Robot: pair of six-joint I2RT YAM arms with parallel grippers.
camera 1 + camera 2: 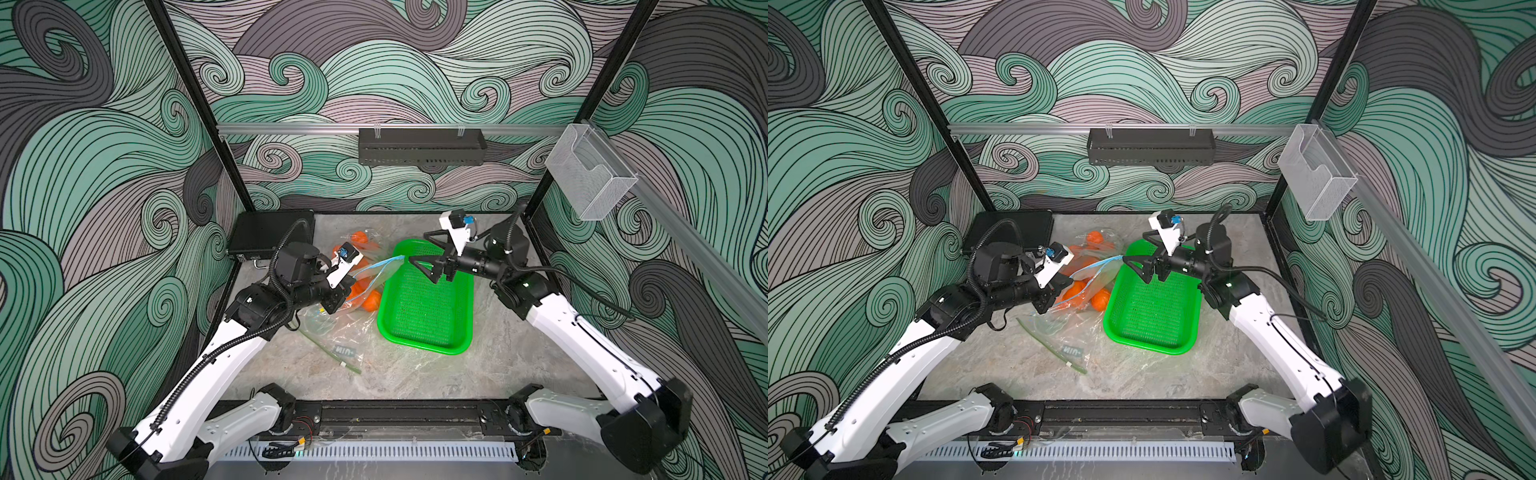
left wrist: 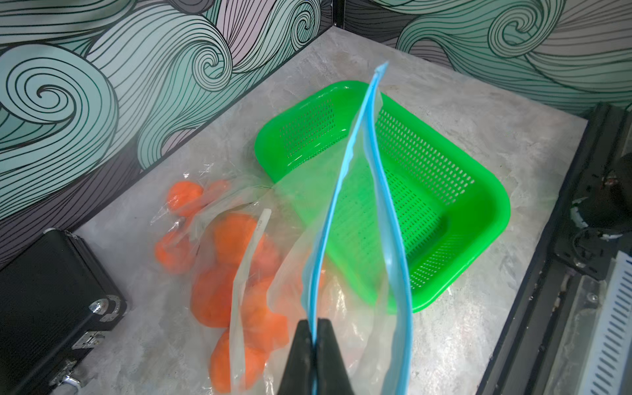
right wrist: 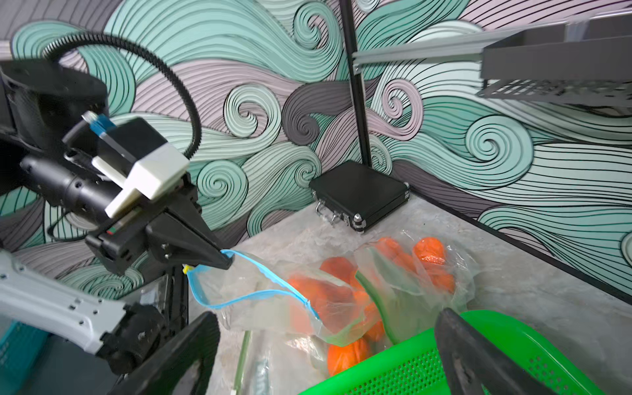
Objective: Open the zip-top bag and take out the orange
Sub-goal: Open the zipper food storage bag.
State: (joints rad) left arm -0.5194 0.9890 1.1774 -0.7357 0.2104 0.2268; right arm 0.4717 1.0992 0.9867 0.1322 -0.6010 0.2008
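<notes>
Zip-top bag, clear film with a blue zip, lifted off the desk left of centre. Its two blue lips stand parted along most of the mouth and meet at the far corner, which hangs over the back-left corner of the green basket. Left gripper pinched tight on one blue lip at the other end of the mouth. Right gripper spread wide, holding nothing, tips just beside the bag's raised corner, above the basket. Oranges show through the film low in the heap, several pressed together; which sit in this bag and which in neighbouring bags, cannot tell. A second clear bag with orange fruit lies toward the back edge. A green-zip bag lies flat nearer the front edge. Black case in the back-left corner
</notes>
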